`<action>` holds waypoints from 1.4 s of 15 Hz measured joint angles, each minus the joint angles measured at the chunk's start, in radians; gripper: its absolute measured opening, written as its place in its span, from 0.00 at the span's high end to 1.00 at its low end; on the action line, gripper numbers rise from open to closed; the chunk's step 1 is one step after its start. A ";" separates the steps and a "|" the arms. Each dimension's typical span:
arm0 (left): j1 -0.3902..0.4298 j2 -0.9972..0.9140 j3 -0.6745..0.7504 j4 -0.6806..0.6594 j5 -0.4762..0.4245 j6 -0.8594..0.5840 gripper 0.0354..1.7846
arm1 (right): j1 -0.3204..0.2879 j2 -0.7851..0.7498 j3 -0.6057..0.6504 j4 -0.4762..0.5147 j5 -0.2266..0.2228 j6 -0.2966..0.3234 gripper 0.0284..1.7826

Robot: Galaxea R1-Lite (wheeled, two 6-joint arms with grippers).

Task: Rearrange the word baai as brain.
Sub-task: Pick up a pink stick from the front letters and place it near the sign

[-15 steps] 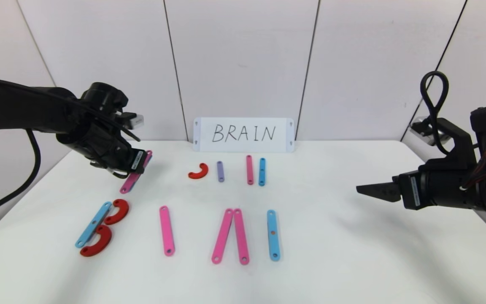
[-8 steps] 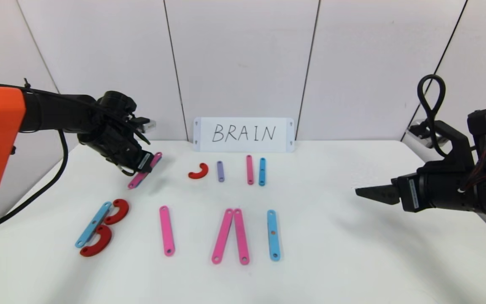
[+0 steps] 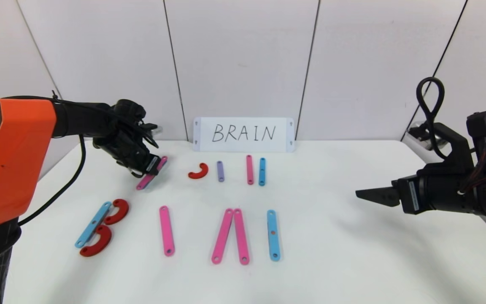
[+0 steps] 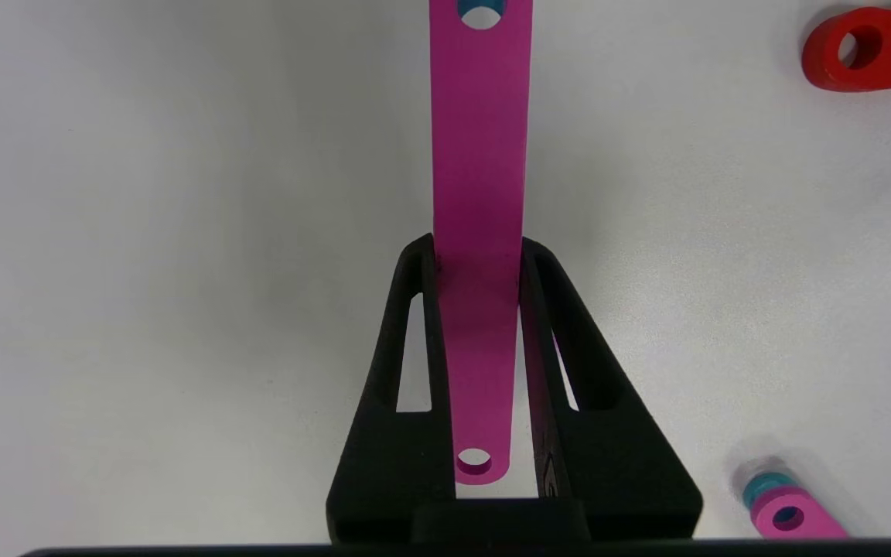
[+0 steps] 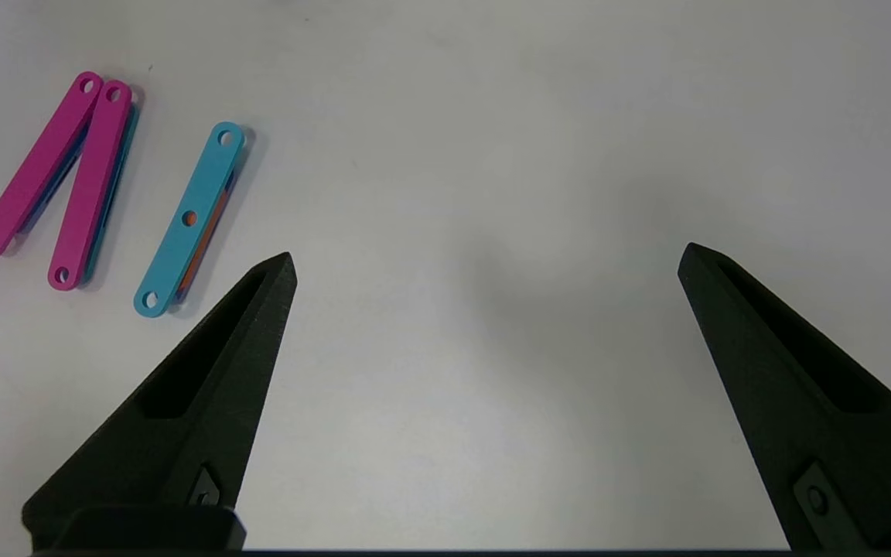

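The word (image 3: 175, 230) lies in a front row on the white table (image 3: 336, 253), nearer to us than the white card (image 3: 243, 134) marked BRAIN, which stands at the table's far edge. From our left the row reads: a blue bar (image 3: 93, 224) with two red curves (image 3: 116, 211) forming a B, a single pink bar (image 3: 166, 230), two pink bars (image 3: 230, 235) meeting at the top as an A without a crossbar, and a second blue bar (image 3: 273, 234) as an I.

Between the card and this row lies a reserve of spare pieces: a red curve (image 3: 198, 171), a purple bar (image 3: 220, 171), a short pink bar (image 3: 249, 169) and a short blue bar (image 3: 262, 171).

The left gripper (image 4: 479, 259) hangs to the left of the card, just above the table, its jaws closed on the flat sides of a pink bar (image 4: 480, 155); a blue piece shows through the bar's far hole, so a second layer may be carried with it. The step in hand appears to be transporting this bar.

To do it well, we keep the bar low and level, align it before release, and set it down without touching the spare red curve nearby.

The right gripper (image 5: 484, 263) hovers parked, well to the right of the card, its jaws spread wide and holding nothing.
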 joint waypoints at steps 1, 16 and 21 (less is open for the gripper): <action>0.000 0.006 -0.004 0.001 0.004 0.000 0.85 | 0.000 0.000 0.000 0.000 0.000 0.000 0.03; -0.002 0.026 -0.021 0.002 0.006 -0.007 0.65 | 0.008 0.008 0.006 -0.001 -0.002 -0.003 0.03; -0.002 0.026 -0.023 0.001 0.006 -0.009 0.20 | 0.009 0.008 0.008 0.000 -0.001 -0.003 0.03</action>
